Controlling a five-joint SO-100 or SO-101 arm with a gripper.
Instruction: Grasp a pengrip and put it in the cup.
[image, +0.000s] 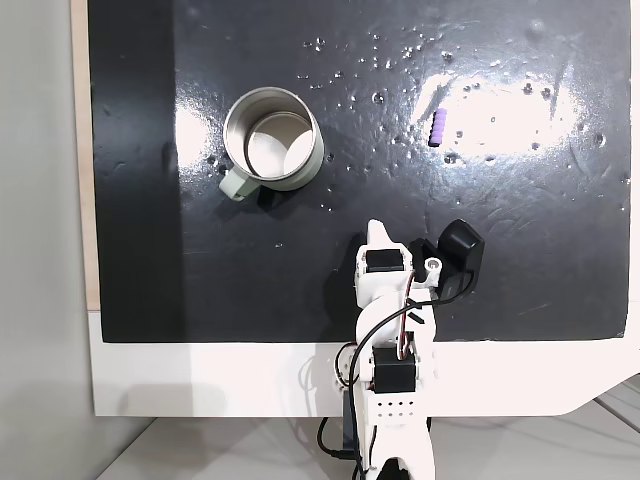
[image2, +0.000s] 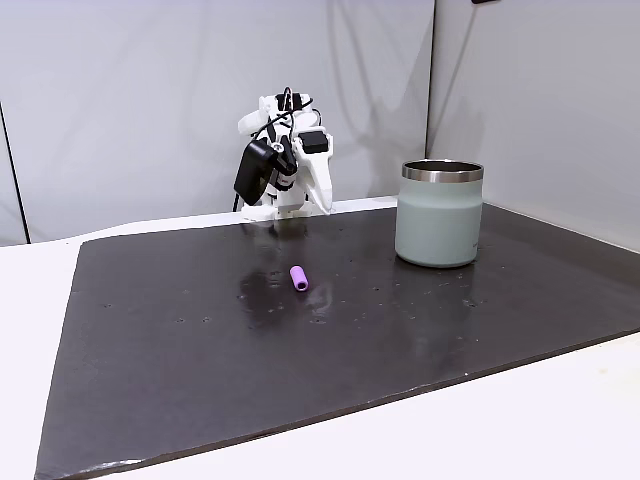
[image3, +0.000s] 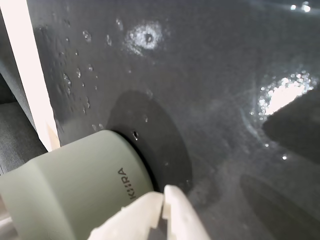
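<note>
The pengrip (image: 437, 127) is a tiny purple ribbed tube lying alone on the black mat, right of the middle in a fixed view from above; it also lies on the mat in the side-on fixed view (image2: 299, 277). The cup (image: 272, 145), a pale grey-green mug, stands upright with its handle toward the lower left in the view from above, and is seen from the side (image2: 438, 215) and close by at lower left in the wrist view (image3: 75, 187). My gripper (image: 376, 232) is folded back near the arm's base, well apart from both, its white fingertips (image3: 172, 200) pressed together on nothing.
The black mat (image: 200, 290) covers most of a white table (image: 200, 375). The arm's base and cables (image: 395, 400) sit at the near edge in the fixed view from above. Grey walls (image2: 150, 90) stand behind the arm.
</note>
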